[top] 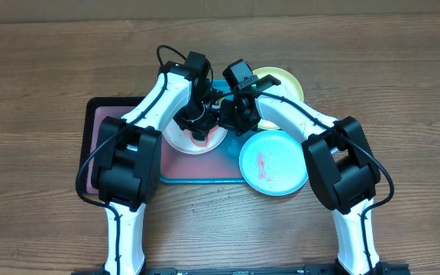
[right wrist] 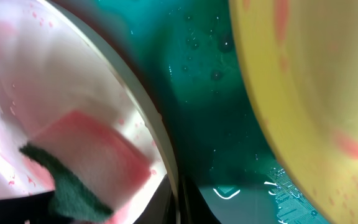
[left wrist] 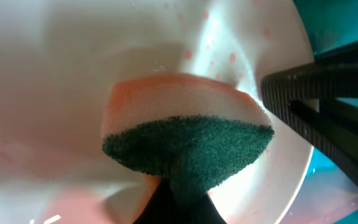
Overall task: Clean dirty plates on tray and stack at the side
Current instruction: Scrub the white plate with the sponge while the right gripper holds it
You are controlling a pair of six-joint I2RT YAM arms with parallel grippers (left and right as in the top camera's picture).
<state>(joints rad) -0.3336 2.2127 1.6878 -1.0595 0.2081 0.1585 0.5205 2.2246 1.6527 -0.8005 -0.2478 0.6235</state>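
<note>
The white plate [top: 178,140] lies on the teal tray [top: 205,181], with pink smears on it. My left gripper [top: 197,122] is shut on a sponge [left wrist: 185,143] with a green scouring side and presses it into the white plate [left wrist: 55,74]. My right gripper [top: 231,118] is shut on that plate's right rim [right wrist: 160,130]; the sponge [right wrist: 92,155] shows in its view too. The lime-green plate [top: 281,82] sits at the tray's back right, smeared red [right wrist: 316,74]. The light blue plate [top: 273,162] sits at the front right with a red smear.
A smaller black-rimmed tray [top: 90,107] sticks out at the left from under the teal tray. Wet teal tray floor [right wrist: 210,93] lies between the white and lime-green plates. Bare wooden table surrounds the trays.
</note>
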